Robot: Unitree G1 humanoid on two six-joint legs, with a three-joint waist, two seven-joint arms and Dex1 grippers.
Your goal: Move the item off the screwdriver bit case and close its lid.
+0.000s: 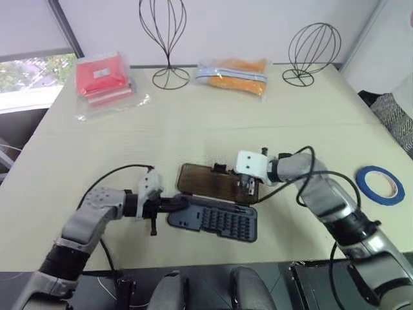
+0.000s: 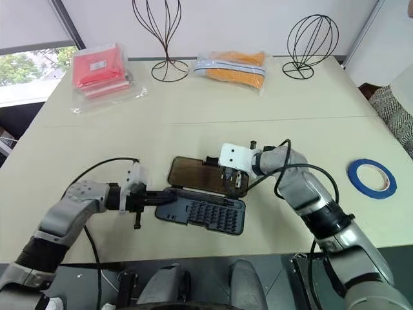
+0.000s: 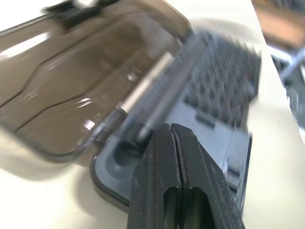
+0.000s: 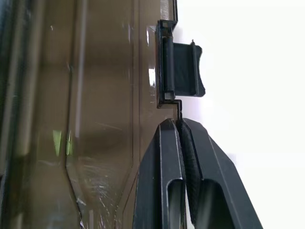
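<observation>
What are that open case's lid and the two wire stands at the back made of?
The lid looks like smoky-brown see-through plastic: glossy, with highlights and the table showing through. The wire stands appear to be thin black metal wire, bent into hollow shapes on ring bases.

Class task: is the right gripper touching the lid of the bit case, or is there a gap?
Touching. In the right wrist view the right gripper is shut on the lid's thin edge, just below the black latch tab.

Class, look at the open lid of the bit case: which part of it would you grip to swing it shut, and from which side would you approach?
Grip the lid on its free far edge beside the latch tab, coming from the far side. It lies open and flat behind the case, hinged along the near edge, so the far rim gives most leverage.
</observation>
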